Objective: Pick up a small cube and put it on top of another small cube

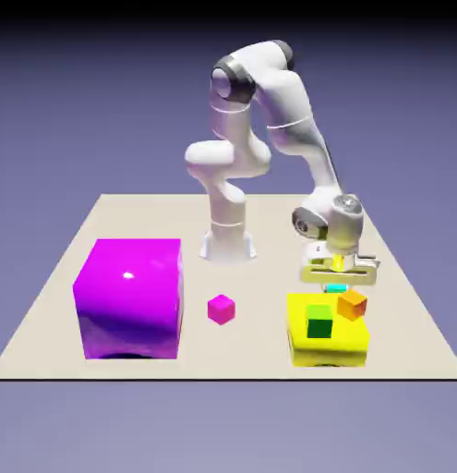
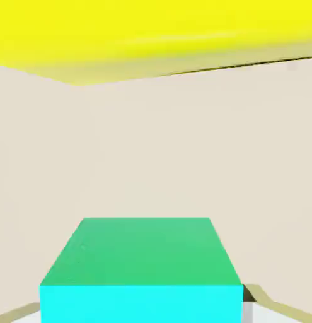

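Cyan cube [image 2: 141,304], flat-faced and sharp-edged, pinched between the fingertips of the hand [image 1: 338,281]. Beyond the hand, a glossy yellow block [image 1: 326,345] with rounded edges is seen; on it, a small green cube [image 1: 319,321] and an orange cube [image 1: 352,306]. Matte beige bench [image 1: 199,356] below.

Glossy magenta block [image 1: 132,300], smooth yellow block [image 1: 326,351], matt tabletop [image 1: 167,226]

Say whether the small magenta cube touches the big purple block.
Apart: the exterior view shows bare table between the magenta cube and the purple block.
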You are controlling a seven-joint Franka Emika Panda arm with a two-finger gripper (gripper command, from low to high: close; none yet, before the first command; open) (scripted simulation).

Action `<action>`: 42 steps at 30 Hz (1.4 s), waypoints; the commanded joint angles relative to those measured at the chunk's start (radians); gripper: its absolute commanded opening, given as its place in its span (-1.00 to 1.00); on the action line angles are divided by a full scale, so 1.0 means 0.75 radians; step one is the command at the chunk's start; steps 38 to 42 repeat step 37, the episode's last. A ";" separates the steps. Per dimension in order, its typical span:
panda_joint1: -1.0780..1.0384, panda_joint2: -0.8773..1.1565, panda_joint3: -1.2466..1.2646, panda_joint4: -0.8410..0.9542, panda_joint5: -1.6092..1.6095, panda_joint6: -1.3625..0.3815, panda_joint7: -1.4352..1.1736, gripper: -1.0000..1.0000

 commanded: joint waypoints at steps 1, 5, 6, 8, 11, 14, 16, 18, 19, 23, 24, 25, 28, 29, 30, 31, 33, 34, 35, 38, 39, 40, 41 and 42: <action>-0.041 -0.033 0.048 -0.005 0.040 -0.028 -0.028 -1.00; -0.129 -0.104 0.153 -0.015 0.125 -0.086 -0.088 -1.00; -0.097 -0.128 0.116 0.000 0.183 -0.124 -0.097 -1.00; -0.034 -0.176 0.041 0.029 0.299 -0.201 -0.115 -1.00; 0.017 -0.262 -0.076 0.046 0.468 -0.298 -0.132 -1.00; -0.120 -0.401 -0.208 -0.051 0.599 -0.306 -0.108 -1.00; -0.217 -0.489 -0.289 -0.118 0.677 -0.305 -0.090 -1.00; -0.314 -0.578 -0.371 -0.185 0.755 -0.304 -0.073 -1.00; -0.362 -0.622 -0.412 -0.219 0.794 -0.304 -0.064 -1.00; -0.554 -0.733 -0.496 -0.343 0.848 -0.256 -0.025 -1.00; -0.571 -0.727 -0.485 -0.352 0.828 -0.240 -0.021 -1.00; -0.571 -0.727 -0.484 -0.352 0.828 -0.240 -0.021 -1.00; -0.563 -0.582 -0.469 -0.347 0.866 -0.099 -0.052 -1.00; -0.561 -0.534 -0.463 -0.345 0.879 -0.051 -0.063 -1.00; -0.558 -0.486 -0.458 -0.344 0.892 -0.004 -0.073 -1.00; -0.556 -0.438 -0.453 -0.342 0.904 0.043 -0.084 -1.00; -0.551 -0.341 -0.442 -0.339 0.930 0.137 -0.105 -1.00; -0.550 -0.328 -0.441 -0.338 0.933 0.149 -0.108 -1.00; -0.550 -0.328 -0.441 -0.338 0.933 0.149 -0.108 1.00; -0.553 -0.377 -0.446 -0.340 0.921 0.102 -0.097 1.00; -0.553 -0.377 -0.446 -0.340 0.921 0.102 -0.097 1.00; -0.553 -0.377 -0.446 -0.340 0.921 0.102 -0.097 1.00; -0.553 -0.377 -0.446 -0.340 0.921 0.102 -0.097 1.00; -0.553 -0.377 -0.446 -0.340 0.921 0.102 -0.097 1.00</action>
